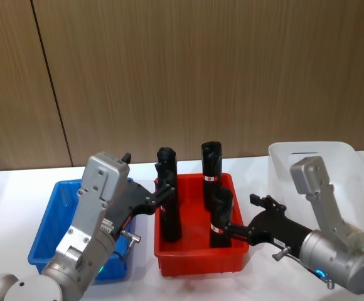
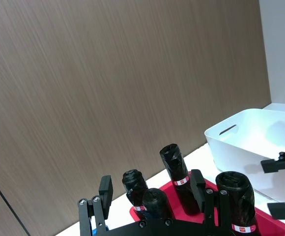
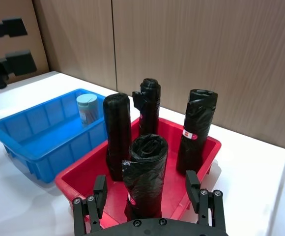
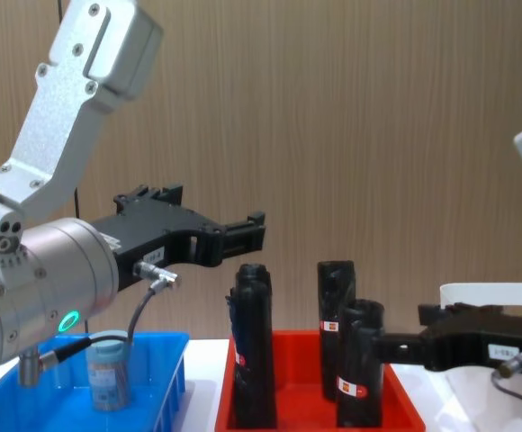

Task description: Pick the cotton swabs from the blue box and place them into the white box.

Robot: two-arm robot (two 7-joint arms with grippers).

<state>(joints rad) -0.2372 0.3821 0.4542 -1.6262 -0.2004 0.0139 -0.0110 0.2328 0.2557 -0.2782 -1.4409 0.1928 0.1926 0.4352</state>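
Observation:
One cotton swabs tub (image 3: 88, 109) with a grey-blue lid stands in the blue box (image 3: 29, 147). From the chest the tub (image 4: 108, 371) shows low on the left, inside the blue box (image 4: 166, 360). My left gripper (image 4: 247, 232) hangs open and empty, high above the gap between the blue box (image 1: 50, 207) and the red bin. My right gripper (image 3: 146, 186) is open, its fingers either side of the front black roll (image 3: 145, 167) without touching it. The white box (image 1: 307, 157) stands at the far right, behind the right arm.
A red bin (image 1: 201, 260) between the two boxes holds several tall black rolls (image 1: 211, 163) with red-white labels. A wood-panelled wall rises close behind the white table. The white box (image 2: 231, 142) has an oval handle cutout.

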